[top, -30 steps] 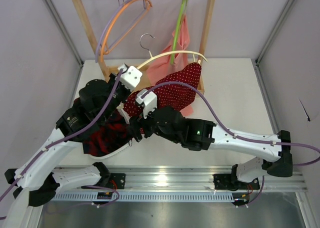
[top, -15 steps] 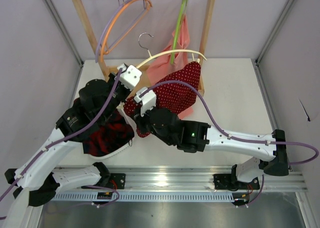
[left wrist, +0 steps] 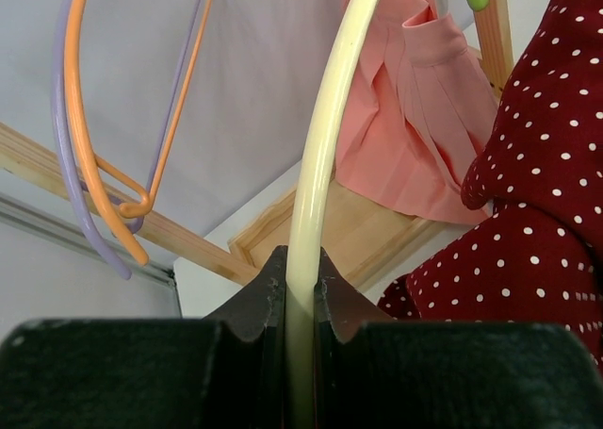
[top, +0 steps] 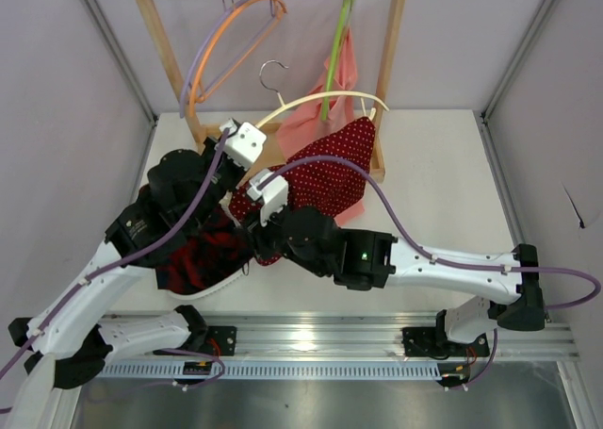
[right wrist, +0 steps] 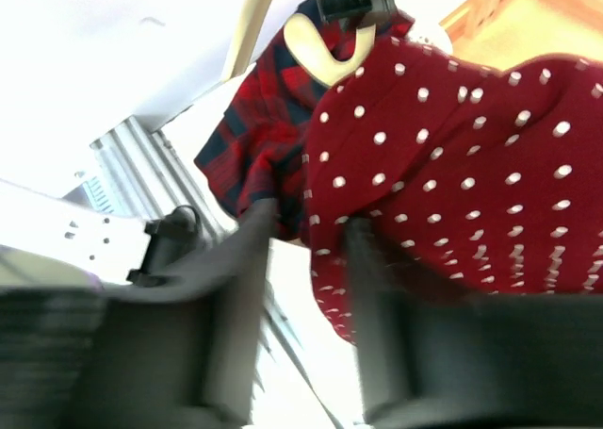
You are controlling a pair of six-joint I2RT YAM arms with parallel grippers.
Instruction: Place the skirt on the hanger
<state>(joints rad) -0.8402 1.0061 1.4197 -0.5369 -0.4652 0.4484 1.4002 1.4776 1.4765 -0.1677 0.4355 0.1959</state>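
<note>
The left end effector (left wrist: 301, 276) is clamped on the cream hanger (left wrist: 325, 137); the right end effector (right wrist: 306, 259) has its fingers apart around the hem of the dotted skirt (right wrist: 452, 165)

Looks like a robotics lab cell: plain grey panel walls (top: 57, 118), aluminium rail (top: 320, 333) edging the white bench (top: 443, 165).

The left claw (left wrist: 300, 271) clamps the hanger (left wrist: 314, 165) (skirt (left wrist: 537, 259) just right).
</note>
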